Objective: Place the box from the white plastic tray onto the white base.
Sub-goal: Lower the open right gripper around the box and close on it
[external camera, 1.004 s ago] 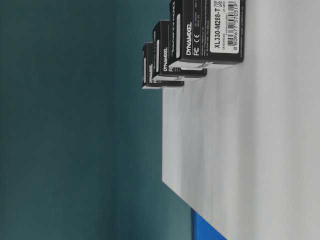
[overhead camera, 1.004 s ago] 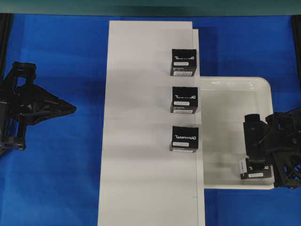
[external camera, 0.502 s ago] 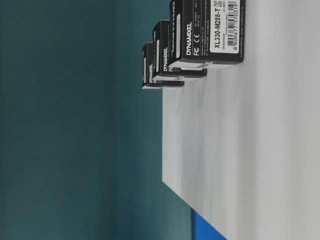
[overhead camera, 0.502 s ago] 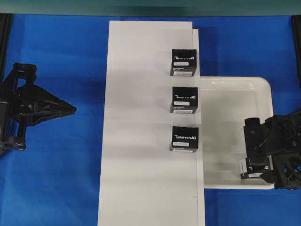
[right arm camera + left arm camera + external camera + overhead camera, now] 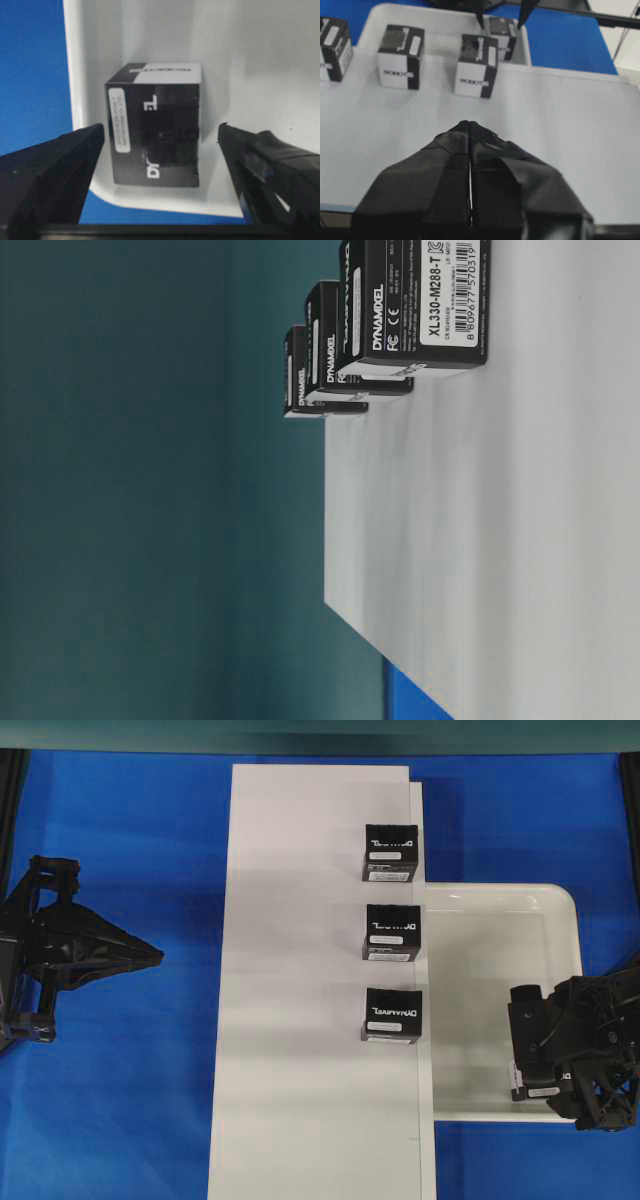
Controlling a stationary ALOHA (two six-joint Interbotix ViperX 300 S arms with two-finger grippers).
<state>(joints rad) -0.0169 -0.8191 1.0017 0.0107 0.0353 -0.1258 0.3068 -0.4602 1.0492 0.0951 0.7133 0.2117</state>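
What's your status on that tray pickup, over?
Right gripper open, straddling the box, not gripped. Left gripper shut, idle. Box in tray corner; rim close by.

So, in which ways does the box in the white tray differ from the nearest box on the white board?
The box lies in the white plastic tray; the nearest box on the board stands on the white base.
The box sits between the right gripper's open jaws; the other box has no gripper near it.
A dark patch breaks the tray box's logo; the board box's logo is unbroken.
Both are small and black, with white labels.
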